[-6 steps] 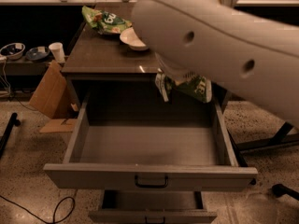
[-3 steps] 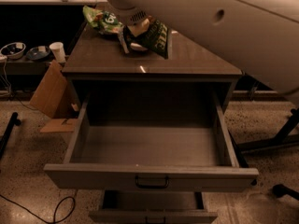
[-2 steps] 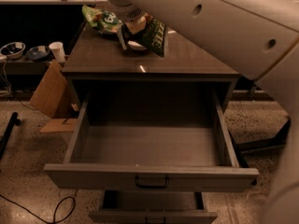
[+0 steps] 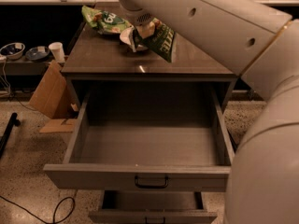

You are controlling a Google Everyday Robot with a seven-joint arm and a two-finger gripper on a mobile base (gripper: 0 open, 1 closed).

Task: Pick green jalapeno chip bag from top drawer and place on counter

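My gripper (image 4: 141, 32) hangs from the big white arm over the back middle of the counter (image 4: 112, 57). It is shut on the green jalapeno chip bag (image 4: 161, 41), a dark glossy green bag with white lettering that hangs tilted just above the counter top. The top drawer (image 4: 149, 146) stands pulled wide open in front of the counter, and its grey floor is bare. Its dark bail handle (image 4: 151, 183) is on the front panel.
A brighter green bag with large white letters (image 4: 103, 20) lies at the counter's back left. A white bowl (image 4: 128, 37) sits behind the gripper. A lower drawer (image 4: 152, 209) is partly open. A cardboard box (image 4: 49, 94), a paper cup (image 4: 57, 51) and cables lie to the left.
The arm has carried the green jalapeno chip bag from over the drawer's right back corner up and back over the counter, and it now hangs lower toward the counter top.
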